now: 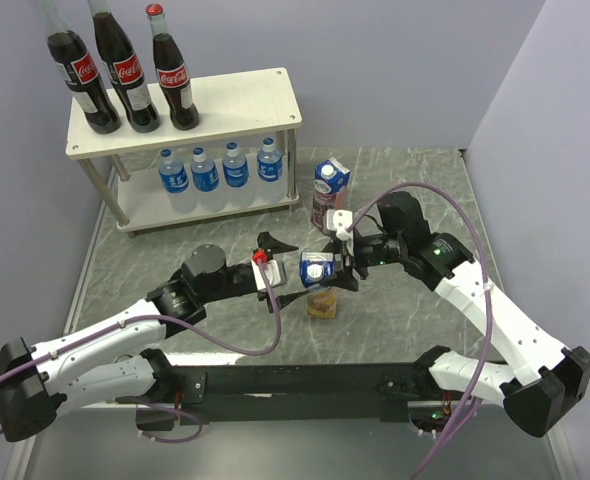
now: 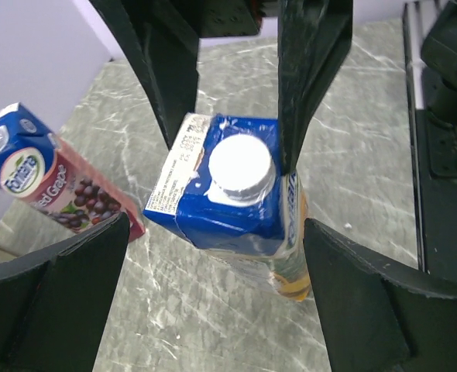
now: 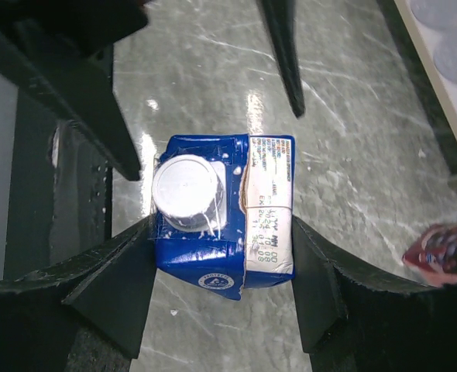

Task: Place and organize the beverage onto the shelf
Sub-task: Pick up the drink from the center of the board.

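Yellow juice carton (image 1: 321, 288) upright above mid-table, pinched at its blue top by the right gripper (image 3: 221, 226).

The carton is held above the grey marbled table (image 1: 395, 170), white cap up. The right gripper's two fingers are part-closed, one pressed flat against each side of the gable just under the cap, so it is grasping the carton. The left gripper (image 2: 214, 225) faces it from the opposite side, released and spread wide, its fingertips just short of the carton top and flanking it; whether a tip touches cannot be told. The purple grape carton (image 1: 328, 195) stands apart, behind, near the shelf (image 1: 245, 100). On the shelf, three cola bottles (image 1: 125, 70) stand at the left of the top board and four water bottles (image 1: 220, 175) line the lower board.
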`<state>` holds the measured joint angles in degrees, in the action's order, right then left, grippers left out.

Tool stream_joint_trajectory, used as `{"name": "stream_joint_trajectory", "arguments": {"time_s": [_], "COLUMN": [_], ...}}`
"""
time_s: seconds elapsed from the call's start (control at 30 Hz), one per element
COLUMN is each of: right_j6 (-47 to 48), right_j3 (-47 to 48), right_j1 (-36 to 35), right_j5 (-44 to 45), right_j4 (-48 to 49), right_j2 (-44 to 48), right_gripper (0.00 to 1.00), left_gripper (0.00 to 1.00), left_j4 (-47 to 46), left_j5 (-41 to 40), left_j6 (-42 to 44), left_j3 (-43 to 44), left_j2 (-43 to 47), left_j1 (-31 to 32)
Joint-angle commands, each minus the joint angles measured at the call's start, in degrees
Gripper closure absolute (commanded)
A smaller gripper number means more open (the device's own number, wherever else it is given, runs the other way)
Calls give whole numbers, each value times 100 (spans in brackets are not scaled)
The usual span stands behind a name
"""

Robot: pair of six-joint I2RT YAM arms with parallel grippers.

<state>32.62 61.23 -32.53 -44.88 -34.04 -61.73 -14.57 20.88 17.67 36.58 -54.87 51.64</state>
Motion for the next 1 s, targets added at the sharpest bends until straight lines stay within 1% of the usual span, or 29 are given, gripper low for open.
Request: {"name": "stream_joint_trajectory", "arguments": {"time_s": [0.0, 0.1, 0.2, 0.23, 0.33, 0.47, 0.6, 0.7, 0.83, 0.9, 0.97], "right_j6": [745, 965, 1062, 1062, 1062, 852, 719, 623, 579, 526, 447], "right_j3": [337, 319, 319, 328, 346, 354, 381, 372, 381, 398, 416], "right_j1": [72, 89, 107, 116, 142, 160, 177, 177, 195, 195, 212], "right_j5": [-1092, -1294, -1400, -1418, -1532, -1567, -1637, -1664, -1682, -1682, -1682], "right_j4": [944, 829, 776, 776, 759, 925, 1014, 1084, 1110, 1137, 1207], "right_j2": [522, 540, 566, 566, 575, 592, 575, 575, 557, 549, 540], "right_gripper": [100, 100, 100, 100, 100, 100, 100, 100, 100, 100, 100], "left_gripper": [1, 1, 1, 0, 1, 0, 0, 1, 0, 5, 14], "left_j4": [209, 121, -177, -430, -888, -1223, -1417, -1610, -1488, -1331, -1181], "left_j5": [452, 311, 258, 232, 311, 565, 601, 566, 575, 592, 698], "left_j6": [395, 360, 202, 89, -140, -413, -545, -624, -590, -589, -572], "left_j3": [236, 201, 70, 17, -151, -169, -89, -90, -19, 42, 112], "left_j2": [-24, -76, -129, -164, -296, -585, -884, -929, -955, -999, -1043], "left_j1": [-22, -40, -31, -31, -31, -31, -31, -31, -31, -31, -31]}}
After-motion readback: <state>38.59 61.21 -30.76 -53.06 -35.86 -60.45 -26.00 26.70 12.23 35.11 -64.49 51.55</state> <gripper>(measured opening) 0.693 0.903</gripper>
